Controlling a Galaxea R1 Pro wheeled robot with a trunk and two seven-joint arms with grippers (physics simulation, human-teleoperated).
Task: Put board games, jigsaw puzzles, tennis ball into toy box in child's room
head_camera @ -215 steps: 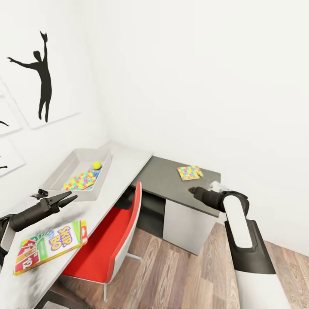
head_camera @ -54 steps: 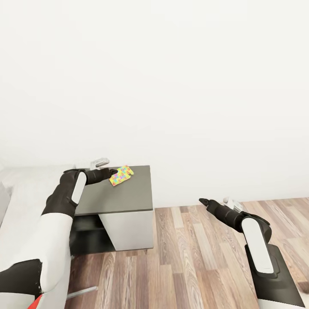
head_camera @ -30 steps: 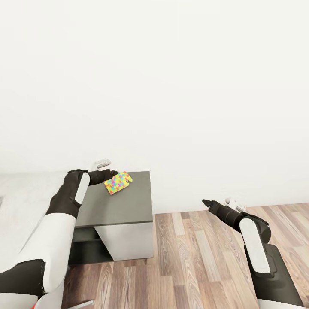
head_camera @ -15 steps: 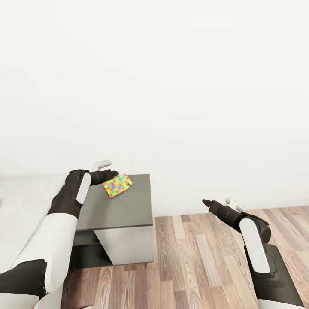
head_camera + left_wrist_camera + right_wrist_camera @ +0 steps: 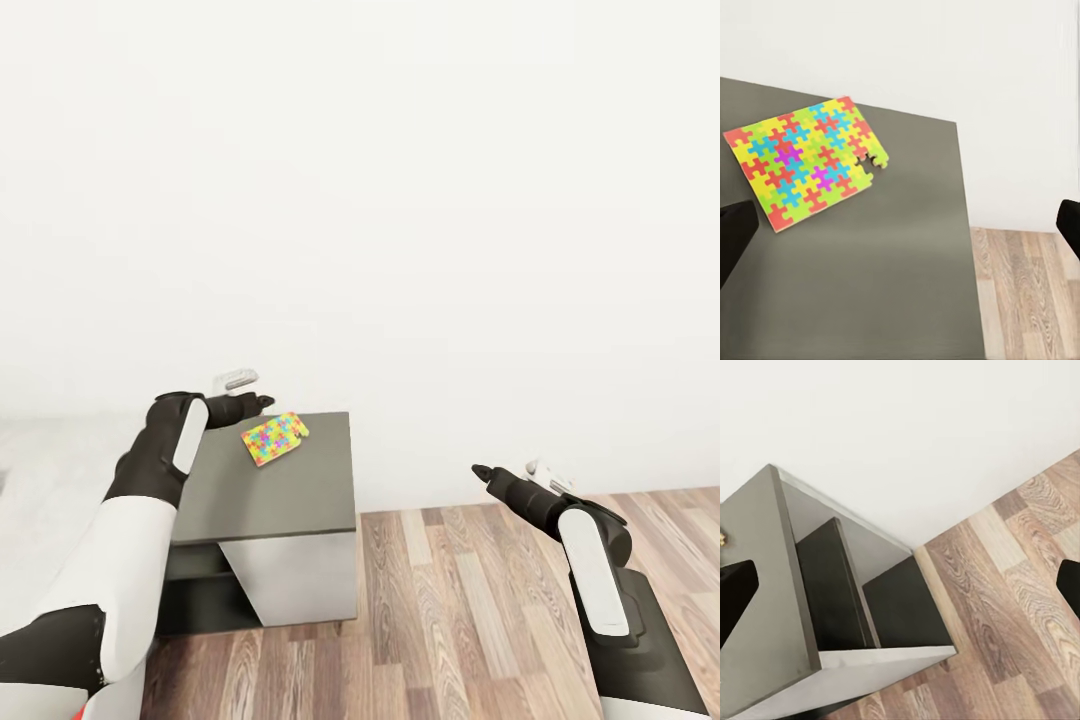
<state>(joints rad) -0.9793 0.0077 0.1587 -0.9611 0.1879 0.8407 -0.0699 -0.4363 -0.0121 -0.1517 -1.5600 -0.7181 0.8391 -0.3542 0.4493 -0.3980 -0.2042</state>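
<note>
Left gripper (image 5: 262,401): jaws apart, empty, black tips at both side edges of the left wrist view, hovering just beside the thin multicoloured jigsaw-patterned square (image 5: 273,437) (image 5: 806,160). The puzzle lies flat on the dark grey tabletop (image 5: 280,490) (image 5: 885,277), centre-left of the head view, near the white wall (image 5: 400,200). Right gripper (image 5: 478,469): jaws apart, empty, lower right, over the wood-plank floor (image 5: 460,620) (image 5: 1020,585).
</note>
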